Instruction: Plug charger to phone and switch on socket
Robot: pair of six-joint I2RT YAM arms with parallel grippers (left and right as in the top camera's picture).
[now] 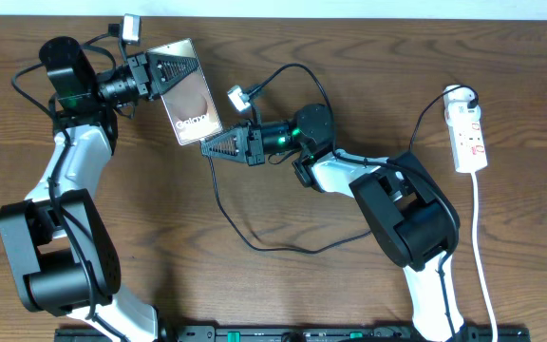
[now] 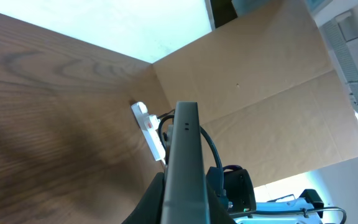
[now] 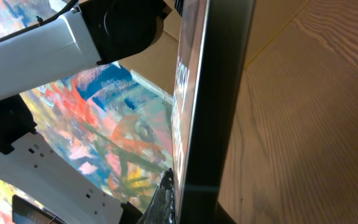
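Above the worktop (image 1: 254,294), the left hand (image 1: 183,66) grips the phone (image 1: 193,109) tilted up. The right hand (image 1: 209,147), apparently clenched on the charger (image 1: 254,244) tip, sits at its lower edge. Plugging-in is underway and calls for exact port alignment. The socket (image 1: 468,138) lies well apart, untouched.

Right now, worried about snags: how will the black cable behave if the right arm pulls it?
Probably floppy: the cable lies in a loose curve on the table, so it should trail, not push. Likely light for the right gripper. Its far end seems plugged into the power strip, which might shift.
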